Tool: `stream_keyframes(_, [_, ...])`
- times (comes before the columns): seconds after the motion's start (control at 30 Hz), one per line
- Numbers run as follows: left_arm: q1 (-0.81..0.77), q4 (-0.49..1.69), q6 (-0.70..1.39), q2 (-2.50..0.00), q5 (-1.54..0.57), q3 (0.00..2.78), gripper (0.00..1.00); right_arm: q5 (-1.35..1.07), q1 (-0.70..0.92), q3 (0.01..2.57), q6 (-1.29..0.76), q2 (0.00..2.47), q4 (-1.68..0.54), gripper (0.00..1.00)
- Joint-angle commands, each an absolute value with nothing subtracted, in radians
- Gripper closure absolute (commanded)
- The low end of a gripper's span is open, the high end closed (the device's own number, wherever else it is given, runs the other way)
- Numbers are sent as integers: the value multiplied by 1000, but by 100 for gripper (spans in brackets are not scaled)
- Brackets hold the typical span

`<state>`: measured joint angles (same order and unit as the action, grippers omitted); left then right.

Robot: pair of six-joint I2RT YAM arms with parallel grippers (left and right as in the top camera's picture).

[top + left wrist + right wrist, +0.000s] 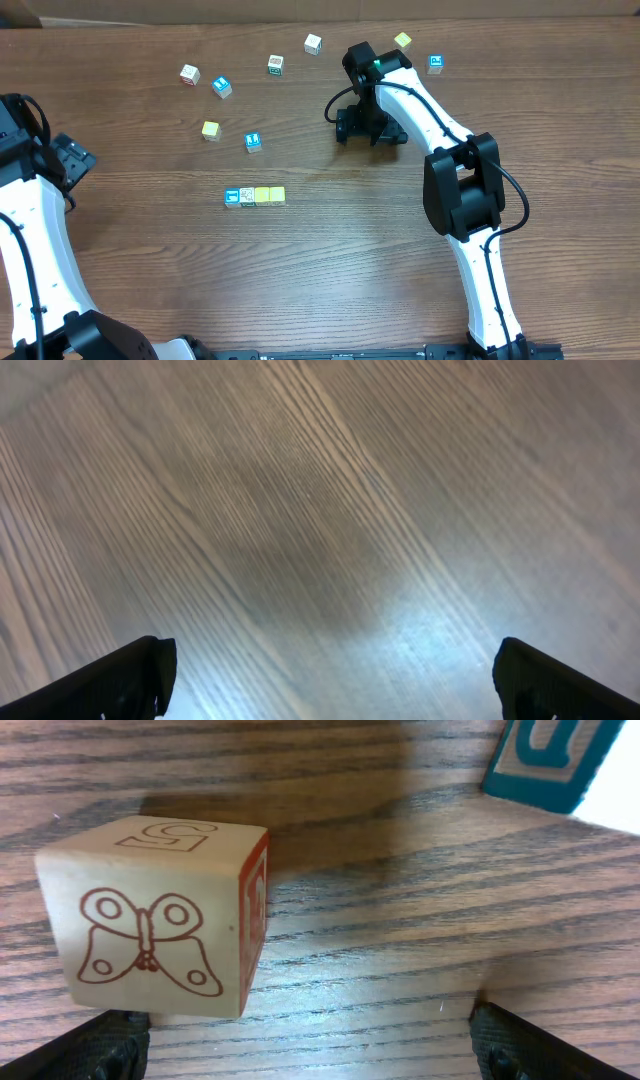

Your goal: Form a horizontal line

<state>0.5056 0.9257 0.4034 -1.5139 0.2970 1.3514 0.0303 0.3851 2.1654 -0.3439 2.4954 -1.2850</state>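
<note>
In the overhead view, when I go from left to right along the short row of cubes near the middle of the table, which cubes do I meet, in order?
blue cube with a white icon → white cube with a printed mark → first pale yellow cube → second pale yellow cube

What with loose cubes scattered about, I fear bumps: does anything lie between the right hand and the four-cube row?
Nothing visible. From overhead, only bare table separates the right hand from the row; the nearest blue cube sits well off that path. The wrist view shows a butterfly cube close by the hand.
</note>
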Motion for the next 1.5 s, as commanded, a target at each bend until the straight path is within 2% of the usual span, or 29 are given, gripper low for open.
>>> stream_keyframes(0.0, [503,909,239,-1502,282,1271,1,51,385,2162,-348,2469,-1284,0])
stream_keyframes(0.1, [500,819,162,-1488,207,1145,0,51,385,2162,-348,2469,-1284,0])
stream_keyframes(0.3, [461,476,-36,-1396,-29,801,0,51,385,2162,-348,2469,-1284,0])
stream_keyframes(0.6, [240,43,-176,-1270,-42,389,1,51,385,2162,-348,2469,-1284,0])
stream_keyframes(0.73, [183,-83,-193,-1215,-18,273,0,51,385,2162,-348,2469,-1284,0])
stream_keyframes(1.13, [198,-65,-81,-1151,-14,138,1,51,385,2162,-348,2469,-1284,0])
stream_keyframes(1.47, [198,-174,9,-1131,-1,22,1,51,385,2162,-348,2469,-1284,0])
